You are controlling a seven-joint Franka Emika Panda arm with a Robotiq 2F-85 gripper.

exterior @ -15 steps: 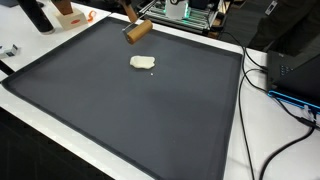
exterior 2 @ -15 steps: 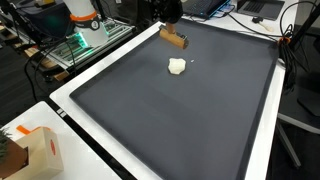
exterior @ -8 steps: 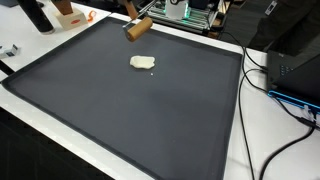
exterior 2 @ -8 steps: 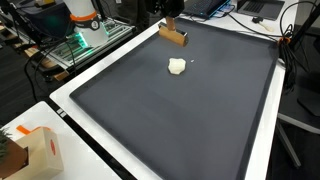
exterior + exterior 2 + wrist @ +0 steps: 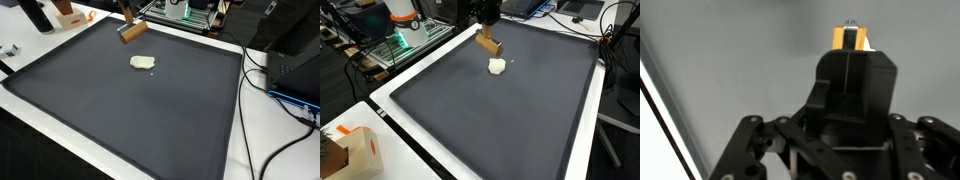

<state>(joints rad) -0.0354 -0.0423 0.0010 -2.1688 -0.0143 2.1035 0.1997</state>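
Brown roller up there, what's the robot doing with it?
The robot's jaws are shut on a brown wooden roller, holding it over the far end of a dark mat. A small white lump lies on the mat close by, apart from the roller.

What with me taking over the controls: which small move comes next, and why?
Probably ease the wooden roller straight down toward the mat. The gripper holds it well above the mat's far part, apart from the white lump, so a short descent should meet nothing.
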